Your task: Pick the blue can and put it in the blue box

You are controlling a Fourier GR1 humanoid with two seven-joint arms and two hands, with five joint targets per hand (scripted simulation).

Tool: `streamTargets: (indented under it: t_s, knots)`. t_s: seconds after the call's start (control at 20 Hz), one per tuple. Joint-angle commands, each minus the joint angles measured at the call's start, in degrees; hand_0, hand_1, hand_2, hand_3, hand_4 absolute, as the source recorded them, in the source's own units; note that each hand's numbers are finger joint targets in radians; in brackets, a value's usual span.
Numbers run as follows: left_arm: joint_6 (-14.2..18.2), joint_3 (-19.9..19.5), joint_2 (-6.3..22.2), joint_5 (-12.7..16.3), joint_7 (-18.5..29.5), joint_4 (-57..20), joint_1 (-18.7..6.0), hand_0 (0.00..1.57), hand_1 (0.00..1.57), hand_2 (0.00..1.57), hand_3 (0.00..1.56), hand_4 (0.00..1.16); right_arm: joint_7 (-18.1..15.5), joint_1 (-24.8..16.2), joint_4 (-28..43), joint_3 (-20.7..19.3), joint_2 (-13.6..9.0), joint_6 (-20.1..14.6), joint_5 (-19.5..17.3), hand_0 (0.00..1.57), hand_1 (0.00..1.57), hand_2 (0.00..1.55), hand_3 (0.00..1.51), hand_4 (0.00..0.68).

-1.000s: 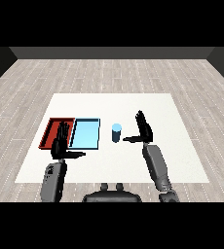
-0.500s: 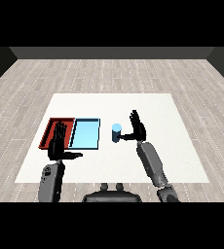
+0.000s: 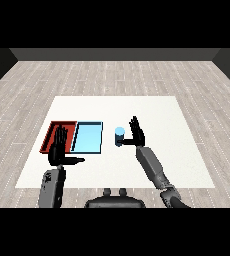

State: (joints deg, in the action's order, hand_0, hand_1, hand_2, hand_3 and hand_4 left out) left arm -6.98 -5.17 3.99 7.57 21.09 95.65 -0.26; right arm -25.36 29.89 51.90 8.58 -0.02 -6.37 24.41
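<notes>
The right hand (image 3: 135, 134), fingers straight and spread, stands just beside the upright blue can (image 3: 119, 136) on the white desk (image 3: 182, 145), right of the light blue tray (image 3: 88, 138).

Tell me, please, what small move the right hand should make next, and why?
Probably the right hand should close in a little to its left and curl round the blue can. The can stands upright on the table, just right of the blue tray, and the hand is open beside it, not yet holding it.
</notes>
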Motion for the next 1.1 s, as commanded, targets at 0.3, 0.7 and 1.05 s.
streamTargets:
  t_s: [0.3, 0.7, 1.05]
  knots:
    - [0.2, -1.6, 1.5, 0.8, -3.1, 1.1, -2.5, 0.0, 0.0, 0.0, 0.0, 0.0, -8.2, 3.5, -10.8, 8.9, 0.0, -1.7, 9.6, 0.0, 0.0, 0.0, 0.0, 0.0]
    - [2.7, 2.5, -2.8, -2.6, -0.5, -2.9, -3.2, 0.0, 0.0, 0.0, 0.0, 0.0, -11.4, 9.7, -21.4, 9.8, 0.0, 1.1, 16.5, 0.0, 0.0, 0.0, 0.0, 0.0]
    - [1.7, 1.7, -2.1, -0.9, -2.1, 1.9, 1.2, 0.0, 0.0, 0.0, 0.0, 0.0, -6.5, 7.3, -13.5, 13.5, 0.0, -2.8, 17.0, 0.0, 0.0, 0.0, 0.0, 0.0]
